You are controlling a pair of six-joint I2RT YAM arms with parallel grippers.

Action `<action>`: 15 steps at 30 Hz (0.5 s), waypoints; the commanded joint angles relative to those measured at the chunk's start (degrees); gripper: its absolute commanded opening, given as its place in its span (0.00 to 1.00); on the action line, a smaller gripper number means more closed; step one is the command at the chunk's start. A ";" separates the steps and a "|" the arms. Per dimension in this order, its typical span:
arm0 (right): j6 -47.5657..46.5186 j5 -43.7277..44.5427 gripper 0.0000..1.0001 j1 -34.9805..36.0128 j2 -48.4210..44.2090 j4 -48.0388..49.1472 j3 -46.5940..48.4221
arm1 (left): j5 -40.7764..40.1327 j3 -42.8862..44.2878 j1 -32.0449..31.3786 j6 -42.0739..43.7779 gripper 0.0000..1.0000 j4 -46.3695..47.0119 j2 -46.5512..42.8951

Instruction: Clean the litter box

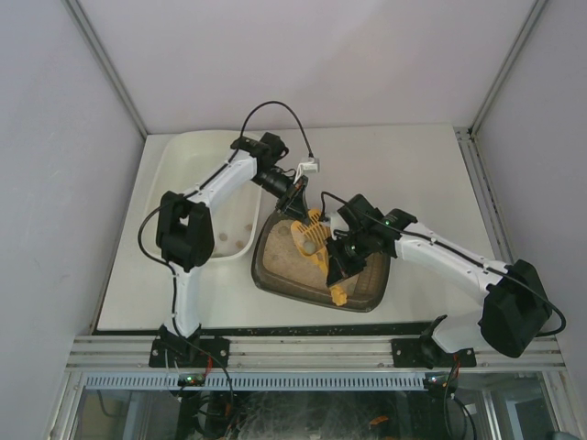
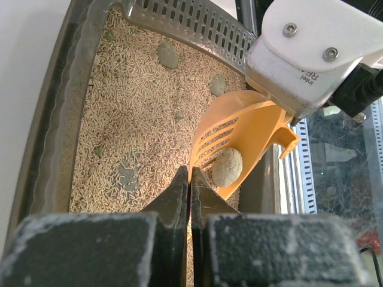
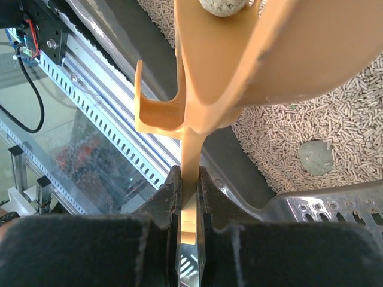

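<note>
The litter box (image 1: 275,270) is a dark olive tray of beige pellet litter (image 2: 137,119) in the middle of the table. Over it hangs an orange slotted scoop (image 1: 316,240) with a grey-green clump (image 2: 227,167) lying in it. My right gripper (image 3: 190,173) is shut on the scoop's flat handle, above the box's near rim. My left gripper (image 2: 190,173) is shut with the scoop's thin far edge pinched between its tips. More clumps (image 2: 167,54) lie on the litter, and one clump (image 3: 315,157) shows in the right wrist view.
A cream-white tub (image 1: 206,192) stands just left of the litter box, with the left arm reaching over it. A grey perforated piece (image 2: 191,24) lies along one side of the box. The slotted metal rail (image 1: 275,353) runs along the table's near edge.
</note>
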 commanded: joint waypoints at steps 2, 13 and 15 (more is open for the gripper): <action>-0.31 3.36 0.06 -0.88 -3.03 2.09 1.79 | 5.77 -1.22 0.04 -0.32 0.00 -2.14 -2.79; 1.85 3.90 0.26 -2.50 -7.18 4.14 -0.89 | 9.59 -3.90 2.65 -1.52 0.00 -1.43 -2.89; 2.44 3.99 0.29 -2.88 -7.92 5.01 -1.65 | 10.40 -4.47 3.17 -1.49 0.00 -1.42 -2.81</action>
